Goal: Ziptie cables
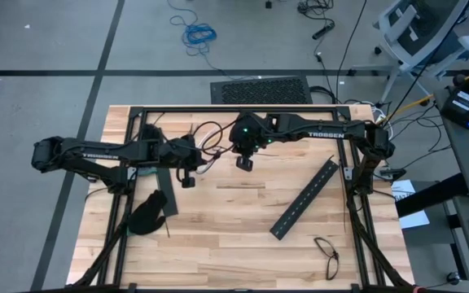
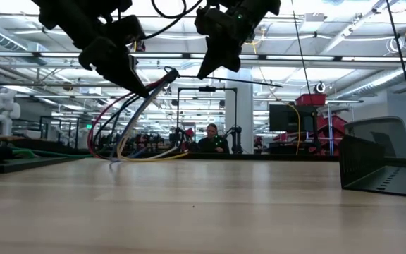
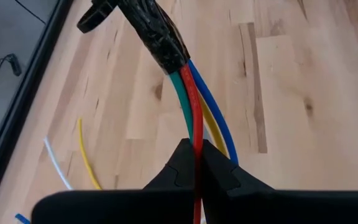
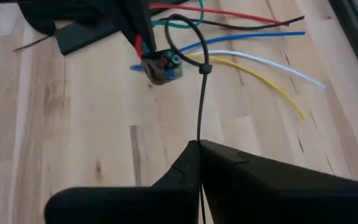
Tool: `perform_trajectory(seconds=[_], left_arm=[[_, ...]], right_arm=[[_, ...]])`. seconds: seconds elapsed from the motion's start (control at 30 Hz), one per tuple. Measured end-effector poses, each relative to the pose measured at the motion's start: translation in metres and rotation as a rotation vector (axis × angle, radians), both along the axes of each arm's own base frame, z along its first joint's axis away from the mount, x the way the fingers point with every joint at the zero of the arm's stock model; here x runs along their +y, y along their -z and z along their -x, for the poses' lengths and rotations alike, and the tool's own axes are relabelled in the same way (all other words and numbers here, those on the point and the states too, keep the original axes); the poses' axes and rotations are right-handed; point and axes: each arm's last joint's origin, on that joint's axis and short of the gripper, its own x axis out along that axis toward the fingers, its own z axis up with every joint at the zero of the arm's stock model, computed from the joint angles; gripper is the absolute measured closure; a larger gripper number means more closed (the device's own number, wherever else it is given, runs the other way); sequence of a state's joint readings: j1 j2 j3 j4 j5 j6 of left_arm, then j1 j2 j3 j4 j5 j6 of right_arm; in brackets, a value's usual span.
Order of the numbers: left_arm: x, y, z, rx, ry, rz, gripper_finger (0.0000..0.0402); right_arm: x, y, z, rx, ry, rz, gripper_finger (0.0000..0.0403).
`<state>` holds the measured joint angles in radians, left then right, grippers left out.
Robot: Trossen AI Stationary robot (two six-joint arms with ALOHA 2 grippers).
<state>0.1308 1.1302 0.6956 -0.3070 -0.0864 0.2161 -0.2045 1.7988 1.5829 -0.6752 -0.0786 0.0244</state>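
Red, blue, green and yellow wires: the cables run up out of my left gripper, whose fingers are clamped shut on them, the red strand pinched at the centre. Their near ends are wrapped in a dark taped stub. From above, the left gripper sits over the back-left part of the wooden table. The low view shows the bundle held clear of the surface, its free lengths drooping in loops down to the wood.

Moving right: my right gripper is shut on the tail of a ziptie, a thin dark strip rising straight from my fingertips to its small head, above which it forms an open loop. The bundle's taped end hangs just beside that loop, partly overlapping it; I cannot tell whether the end is truly inside the ring.

Key relation: the ziptie's long axis lies in line with my right fingers, and the cable axis crosses it roughly square. The right gripper is the nearer one to the loop. Judgement: tightening needs a pull along the strip, away from the left hand's hold.

Farther right, a black slotted bar lies diagonally, untouched.
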Motion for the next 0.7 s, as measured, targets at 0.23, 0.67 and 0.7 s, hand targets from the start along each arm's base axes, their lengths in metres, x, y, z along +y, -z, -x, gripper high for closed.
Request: perform_trajectory(seconds=[0.23,0.67,0.7], left_arm=[[0.0021,0.0000,-0.0006,0.003,-0.044,-0.053,0.0398],[0.0024,0.0066,-0.0046,0.043,-0.002,-0.082,0.0398],[0.0024,0.0086,-0.0058,0.053,0.007,-0.078,0.0398]], right_arm=[[0.0028,0.0036,0.0044,0.058,-0.046,-0.014,0.0403],[0.0017,0.0032,0.0078,0.073,-0.073,-0.032,0.0403],[0.0015,0.0035,0.0087,0.082,-0.074,-0.033,0.0403]])
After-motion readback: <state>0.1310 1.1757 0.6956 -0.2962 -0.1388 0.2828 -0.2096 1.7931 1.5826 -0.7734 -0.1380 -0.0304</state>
